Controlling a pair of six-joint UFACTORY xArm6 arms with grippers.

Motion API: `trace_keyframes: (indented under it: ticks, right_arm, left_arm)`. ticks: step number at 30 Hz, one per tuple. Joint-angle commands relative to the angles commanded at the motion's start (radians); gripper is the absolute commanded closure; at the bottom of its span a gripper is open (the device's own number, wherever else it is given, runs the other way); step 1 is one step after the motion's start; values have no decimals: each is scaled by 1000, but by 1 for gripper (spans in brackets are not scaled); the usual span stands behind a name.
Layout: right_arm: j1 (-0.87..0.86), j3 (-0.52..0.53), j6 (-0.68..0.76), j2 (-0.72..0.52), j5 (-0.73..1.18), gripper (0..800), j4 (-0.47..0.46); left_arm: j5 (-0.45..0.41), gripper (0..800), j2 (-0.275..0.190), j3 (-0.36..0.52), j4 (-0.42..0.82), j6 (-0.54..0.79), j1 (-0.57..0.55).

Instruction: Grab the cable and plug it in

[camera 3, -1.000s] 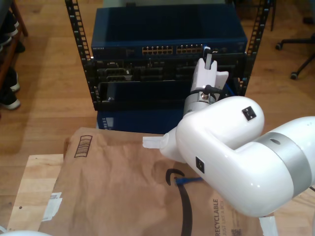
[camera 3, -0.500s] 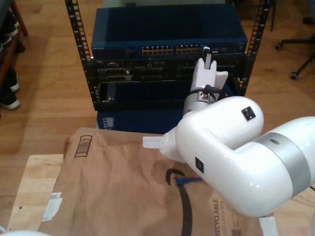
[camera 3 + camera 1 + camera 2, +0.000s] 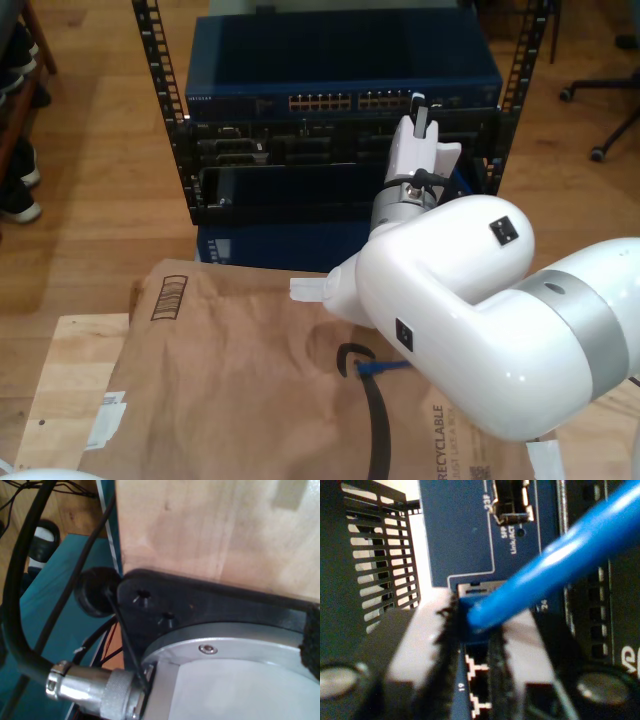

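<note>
The cable [image 3: 555, 555] is bright blue, and its end sits pinched between the pale fingers [image 3: 420, 635] of my second gripper [image 3: 472, 630]. That end is pressed at a port in the blue network switch [image 3: 455, 535], beside the label 24. In the exterior view my second gripper [image 3: 421, 110] reaches up to the switch's row of ports [image 3: 350, 101], with the big white arm behind it. Another short stretch of the cable [image 3: 382, 367] lies on the brown paper. The first wrist view shows a thin dark rough strip, perhaps a pad [image 3: 314, 640]; the jaws themselves are hidden.
The switch sits in a black rack [image 3: 150, 90] on a wooden floor. Brown packing paper [image 3: 230, 380] covers a pale wooden board [image 3: 60, 370]. A thick black robot cable [image 3: 15, 605] with a metal connector [image 3: 95, 687] runs beside an arm's base. Chair wheels [image 3: 600, 152] stand at the exterior view's right.
The white arm and my second gripper have edged very slightly toward the exterior view's left at the switch. The cable stays held.
</note>
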Motion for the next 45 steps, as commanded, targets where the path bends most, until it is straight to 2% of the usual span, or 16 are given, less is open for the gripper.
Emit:
trace_keyframes:
  ticks: [4, 8, 16, 21, 23, 24, 30, 35, 38, 42, 45]
  right_arm:
    - [3, 8, 0, -9, -3, 516, 2]
    - [5, 91, 0, -72, -3, 509, 2]
    - [32, 376, 2, -272, 11, 434, -26]
    - [31, 532, 0, -382, 123, 362, -75]
    - [18, 552, -9, -410, 196, 285, -104]
    - [9, 557, -21, -414, 232, 273, -124]
    - [-109, 594, -120, -500, 359, 224, -149]
    - [-216, 681, -169, -614, 470, 205, -252]
    - [-293, 718, -199, -689, 598, 180, -325]
    - [-399, 727, -387, -761, 786, 95, -331]
    - [-497, 730, -499, -807, 959, 70, -331]
  left_arm:
    - [0, 1, 0, 0, 0, 0, 0]
    - [0, 1, 0, 0, 0, 0, 0]
    - [0, 1, 0, 0, 0, 0, 0]
    - [0, 1, 0, 0, 0, 0, 0]
    - [0, 1, 0, 0, 0, 0, 0]
    - [0, 1, 0, 0, 0, 0, 0]
    - [0, 1, 0, 0, 0, 0, 0]
    - [0, 1, 0, 0, 0, 0, 0]
    - [0, 1, 0, 0, 0, 0, 0]
    - [0, 1, 0, 0, 0, 0, 0]
    - [0, 1, 0, 0, 0, 0, 0]
